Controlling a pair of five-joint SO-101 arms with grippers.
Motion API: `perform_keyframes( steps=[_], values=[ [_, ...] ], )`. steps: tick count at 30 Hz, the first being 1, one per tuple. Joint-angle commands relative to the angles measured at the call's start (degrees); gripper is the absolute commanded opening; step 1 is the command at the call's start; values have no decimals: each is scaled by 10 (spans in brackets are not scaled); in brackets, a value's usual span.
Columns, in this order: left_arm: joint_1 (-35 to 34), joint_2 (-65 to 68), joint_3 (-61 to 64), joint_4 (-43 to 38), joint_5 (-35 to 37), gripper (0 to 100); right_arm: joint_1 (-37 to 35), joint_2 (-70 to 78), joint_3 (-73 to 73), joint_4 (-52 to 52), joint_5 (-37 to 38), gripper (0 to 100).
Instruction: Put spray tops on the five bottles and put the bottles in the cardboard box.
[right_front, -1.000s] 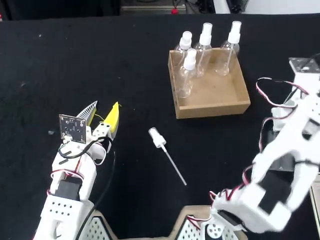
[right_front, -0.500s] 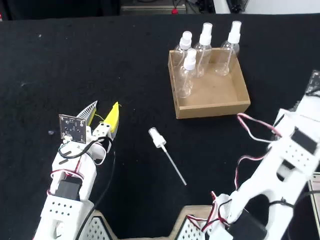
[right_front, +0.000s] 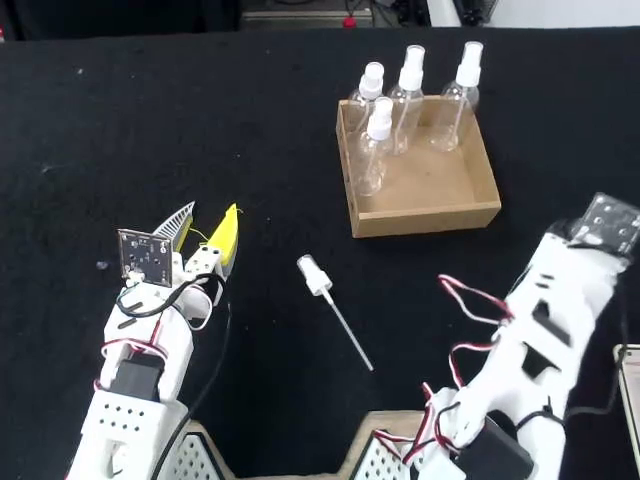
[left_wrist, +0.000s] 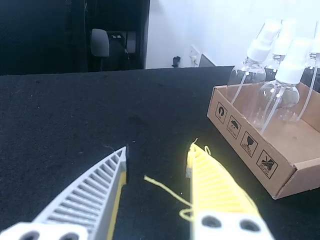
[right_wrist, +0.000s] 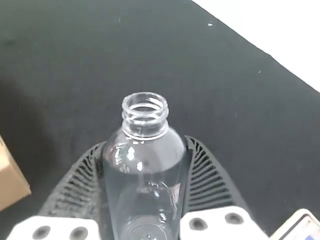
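Black felt-like cloth covers your worktop (right_front: 200, 120), matte and slightly fuzzy, with a pale wall behind it in the left wrist view.

Materials: the cardboard box (right_front: 430, 218) is a shallow, square brown tray with low walls, and small printed symbols show on its side in the left wrist view (left_wrist: 250, 145). Four bottles (right_front: 370, 160) stand upright inside it. They are clear plastic with rounded shoulders, each carrying a white spray top with a thin dip tube visible through the wall (left_wrist: 272, 100). Three stand along the far wall and one stands nearer the middle, against the side wall that faces your left arm.

One loose spray top (right_front: 318, 277) lies flat on the cloth: a white head with a long, thin tube slanting away from it.

Your left tool (right_front: 212, 210) is released. Its fingers are ribbed, tapered wedges, one pale grey and one yellow, spread apart with nothing between them (left_wrist: 158, 150). A loose yellow thread trails off the yellow finger. The loose spray top lies near this tool, on the box side of the yellow finger, not touching it.

Your right tool (right_wrist: 145, 145) is clenched on the fifth bottle (right_wrist: 145, 170), which is clear, with a bare threaded neck. Dark ribbed fingers press both of its sides. In the high view, your right arm (right_front: 545, 330), white with red and white wires, sits near the box's front corner.
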Motion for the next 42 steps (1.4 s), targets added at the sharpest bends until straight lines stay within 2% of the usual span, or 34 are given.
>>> perform_keyframes(
  steps=[1,12,18,30,33,39,42],
  values=[
    [-2,-8,11,-13,1,195,-5,-1,18,-34,-4,19],
    [-2,-9,11,-13,1,195,-5,-2,85,-85,-4,20],
    [-2,-9,11,-13,0,195,-5,-3,108,-84,-4,158],
    [-2,-9,11,-15,-1,195,-5,-3,110,-80,-4,171],
    [-2,-9,11,-15,-1,195,-4,-3,104,-45,-4,181],
    [-2,-9,11,-15,-1,195,-5,-3,70,40,-4,301],
    [-2,-9,11,-15,-1,195,-5,-3,56,63,-4,312]
  ],
)
